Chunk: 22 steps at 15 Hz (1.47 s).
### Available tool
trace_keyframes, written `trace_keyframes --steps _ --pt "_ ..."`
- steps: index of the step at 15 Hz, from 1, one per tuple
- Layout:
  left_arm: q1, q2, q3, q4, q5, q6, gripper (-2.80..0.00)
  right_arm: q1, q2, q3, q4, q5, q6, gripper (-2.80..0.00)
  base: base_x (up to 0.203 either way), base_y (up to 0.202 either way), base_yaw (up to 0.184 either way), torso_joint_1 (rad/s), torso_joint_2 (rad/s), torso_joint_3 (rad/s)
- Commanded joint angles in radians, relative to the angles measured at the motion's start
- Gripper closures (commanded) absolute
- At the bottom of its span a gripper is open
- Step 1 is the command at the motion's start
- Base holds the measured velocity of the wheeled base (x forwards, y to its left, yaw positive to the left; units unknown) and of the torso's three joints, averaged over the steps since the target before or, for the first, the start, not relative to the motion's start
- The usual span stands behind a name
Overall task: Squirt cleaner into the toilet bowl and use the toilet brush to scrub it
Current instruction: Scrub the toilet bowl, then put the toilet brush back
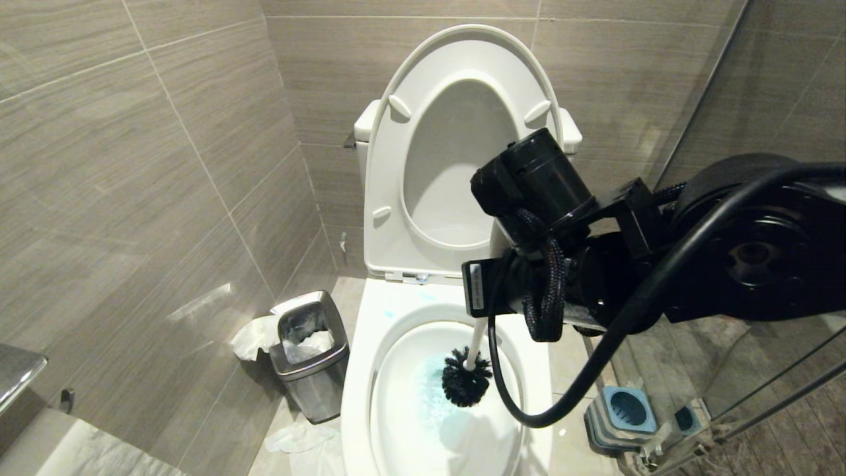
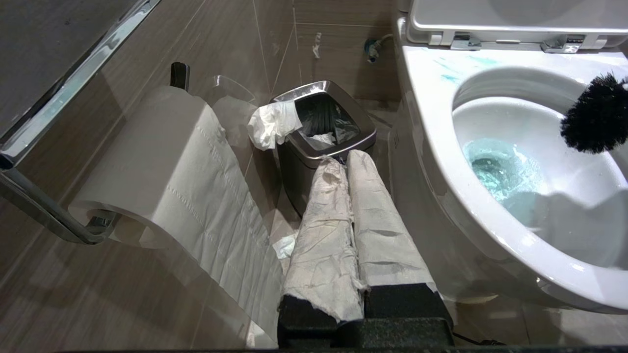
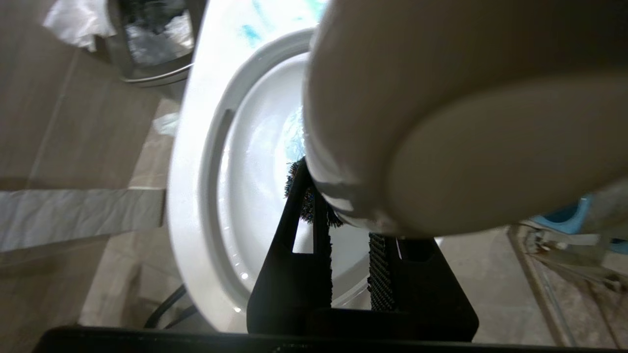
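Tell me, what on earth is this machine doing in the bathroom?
It is cleaning the toilet. The right gripper holds the toilet brush by its white handle, with the dark bristle head down inside the toilet bowl. Blue cleaner tints the water and streaks the rim. The left gripper is shut and idle beside the bowl, near the waste bin.
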Motion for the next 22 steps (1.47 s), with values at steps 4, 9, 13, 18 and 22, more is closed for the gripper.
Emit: trace_keyframes --steps 4,9,13,18,22 --pt "0.0 0.0 0.001 0.001 0.0 0.0 0.0 -0.013 -0.051 -0.012 0.003 0.023 0.006 0.0 0.0 0.0 0.0 0.0 0.0 0.0" --pt "0.0 0.0 0.0 0.001 0.001 0.0 0.0 -0.144 -0.174 -0.014 0.094 0.028 0.041 0.0 0.0 0.0 0.0 0.0 0.0 0.0" --pt "0.0 0.0 0.0 0.0 -0.001 0.0 0.0 -0.269 -0.288 -0.006 0.199 0.085 0.067 0.0 0.0 0.0 0.0 0.0 0.0 0.0" --pt "0.0 0.0 0.0 0.0 0.001 0.0 0.0 -0.397 -0.338 -0.002 0.249 0.082 0.057 0.0 0.0 0.0 0.0 0.0 0.0 0.0" --pt "0.0 0.0 0.0 0.001 -0.001 0.0 0.0 -0.496 -0.331 0.034 0.286 0.071 0.049 0.0 0.0 0.0 0.0 0.0 0.0 0.0"
